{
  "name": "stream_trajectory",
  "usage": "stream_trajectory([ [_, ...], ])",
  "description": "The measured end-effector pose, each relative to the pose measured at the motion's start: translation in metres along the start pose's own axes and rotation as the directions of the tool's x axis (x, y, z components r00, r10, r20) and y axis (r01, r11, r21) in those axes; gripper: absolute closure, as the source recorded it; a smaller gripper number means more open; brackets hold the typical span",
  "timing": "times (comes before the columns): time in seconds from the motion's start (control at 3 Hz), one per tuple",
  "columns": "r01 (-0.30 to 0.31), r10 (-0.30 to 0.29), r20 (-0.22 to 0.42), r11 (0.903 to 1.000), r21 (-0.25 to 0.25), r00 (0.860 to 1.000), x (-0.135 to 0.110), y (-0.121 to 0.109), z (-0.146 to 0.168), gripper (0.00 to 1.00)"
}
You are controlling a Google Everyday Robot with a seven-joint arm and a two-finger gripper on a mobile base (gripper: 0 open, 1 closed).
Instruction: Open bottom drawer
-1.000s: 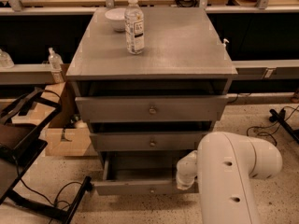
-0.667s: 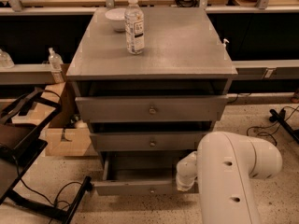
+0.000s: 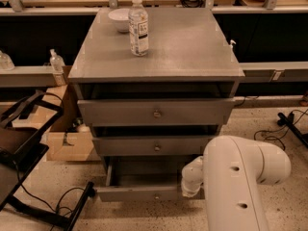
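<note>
A grey metal cabinet's narrow bottom drawer (image 3: 137, 194), with a small round knob, stands pulled out just above the speckled floor (image 3: 48, 186); its inside is dim. A bulky white robot arm (image 3: 240, 182) fills the lower right and covers the drawer's right end. The pincer (image 3: 191, 184) sits there, mostly hidden, and one cannot tell whether it is apart or together. On the grey tabletop (image 3: 192, 47) stand a clear plastic bottle (image 3: 138, 25) and a white bowl (image 3: 119, 19). A brown cardboard box (image 3: 67, 146) sits left of the cabinet.

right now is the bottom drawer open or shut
Open: the bottom drawer is pulled out, its front well forward of the middle drawer, inside exposed. The gripper is at its right end.
</note>
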State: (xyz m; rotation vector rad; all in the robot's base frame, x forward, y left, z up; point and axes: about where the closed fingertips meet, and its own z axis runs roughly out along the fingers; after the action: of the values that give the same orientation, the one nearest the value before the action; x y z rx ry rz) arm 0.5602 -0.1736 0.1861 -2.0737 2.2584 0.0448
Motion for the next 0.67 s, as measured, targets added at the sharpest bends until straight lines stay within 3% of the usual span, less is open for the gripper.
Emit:
stream_trajectory([
  [0.67,0.0,0.0,0.0,1.0,-0.003,1.0,0.0001,0.0018,0.0008,0.12],
])
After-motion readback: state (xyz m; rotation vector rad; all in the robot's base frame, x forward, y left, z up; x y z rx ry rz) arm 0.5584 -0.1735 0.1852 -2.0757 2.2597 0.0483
